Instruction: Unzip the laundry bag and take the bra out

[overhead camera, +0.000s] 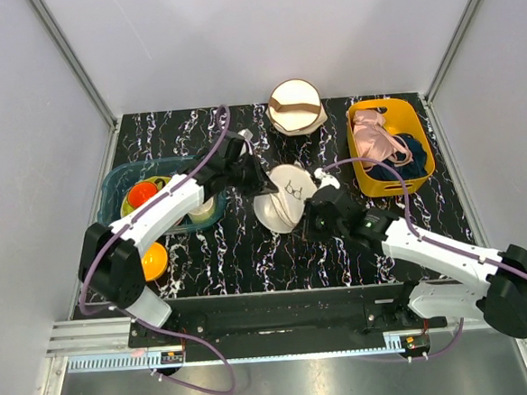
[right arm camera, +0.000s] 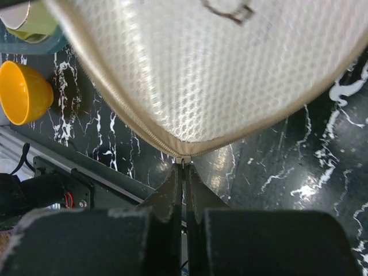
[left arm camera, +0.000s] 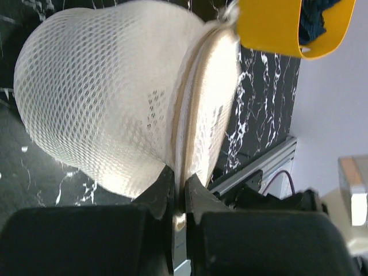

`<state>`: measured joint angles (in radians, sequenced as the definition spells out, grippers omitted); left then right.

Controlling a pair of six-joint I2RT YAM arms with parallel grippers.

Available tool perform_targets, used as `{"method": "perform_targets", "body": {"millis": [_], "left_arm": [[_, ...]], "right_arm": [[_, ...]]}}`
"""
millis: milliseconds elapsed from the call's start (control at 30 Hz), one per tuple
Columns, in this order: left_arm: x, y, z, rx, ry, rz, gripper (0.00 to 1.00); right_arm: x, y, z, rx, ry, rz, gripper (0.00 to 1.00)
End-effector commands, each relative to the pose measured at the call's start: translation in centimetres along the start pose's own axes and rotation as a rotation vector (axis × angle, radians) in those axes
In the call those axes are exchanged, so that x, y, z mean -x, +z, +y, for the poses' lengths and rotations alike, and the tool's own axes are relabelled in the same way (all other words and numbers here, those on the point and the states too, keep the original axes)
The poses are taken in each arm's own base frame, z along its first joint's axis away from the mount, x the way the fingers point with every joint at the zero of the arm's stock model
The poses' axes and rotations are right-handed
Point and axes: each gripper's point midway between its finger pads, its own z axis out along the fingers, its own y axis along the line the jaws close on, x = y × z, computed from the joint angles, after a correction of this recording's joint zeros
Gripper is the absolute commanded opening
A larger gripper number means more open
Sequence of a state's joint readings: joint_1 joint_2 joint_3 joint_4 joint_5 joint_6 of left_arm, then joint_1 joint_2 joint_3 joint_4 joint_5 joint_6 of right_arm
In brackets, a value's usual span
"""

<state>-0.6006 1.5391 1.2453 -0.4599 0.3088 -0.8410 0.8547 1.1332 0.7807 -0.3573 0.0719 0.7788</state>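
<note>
Centrally on the table [overhead camera: 240, 253], the bag [overhead camera: 284, 196] stands on edge, its zip apparently closed; the bra is not visible, presumably inside. The left gripper [left arm camera: 181, 188] is clamped on the seam, and the right gripper [right arm camera: 184, 172] pinches the zip pull [right arm camera: 183, 159]. Ideally, left anchors while right draws the pull along the curve. The table is black marbled; pale walls [overhead camera: 234, 37] enclose it.

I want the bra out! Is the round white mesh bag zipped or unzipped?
Zipped. The round white mesh laundry bag shows its zipper closed along the rim; no gap.
</note>
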Motion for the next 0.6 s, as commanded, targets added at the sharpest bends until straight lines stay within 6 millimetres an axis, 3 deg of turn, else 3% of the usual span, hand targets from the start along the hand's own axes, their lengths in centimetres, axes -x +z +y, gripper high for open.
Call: {"method": "perform_targets", "body": {"millis": [0, 33, 100, 200, 400, 567], "left_arm": [[5.9, 0.2, -2.8, -0.054, 0.054, -0.121, 0.14], [5.5, 0.0, -3.3, -0.08, 0.057, -0.096, 0.36], [5.2, -0.8, -4.0, -0.107, 0.055, -0.088, 0.58], [4.3, -2.7, -4.2, -0.126, 0.052, -0.097, 0.76], [0.8, -4.8, -3.4, -0.183, -0.011, -0.073, 0.8], [-2.5, -3.8, -1.8, -0.192, -0.055, -0.021, 0.84]], "right_arm": [[-0.2, 0.2, 2.8, 0.071, -0.02, 0.03, 0.0], [0.1, 0.2, 2.9, 0.068, -0.016, 0.016, 0.0], [1.0, 0.1, 3.3, 0.076, -0.005, -0.017, 0.0], [1.8, 0.1, 3.5, 0.078, 0.003, -0.054, 0.0], [1.6, 1.1, 4.1, 0.09, -0.005, -0.026, 0.0], [1.2, 1.6, 4.4, 0.099, -0.012, -0.005, 0.0]]}}
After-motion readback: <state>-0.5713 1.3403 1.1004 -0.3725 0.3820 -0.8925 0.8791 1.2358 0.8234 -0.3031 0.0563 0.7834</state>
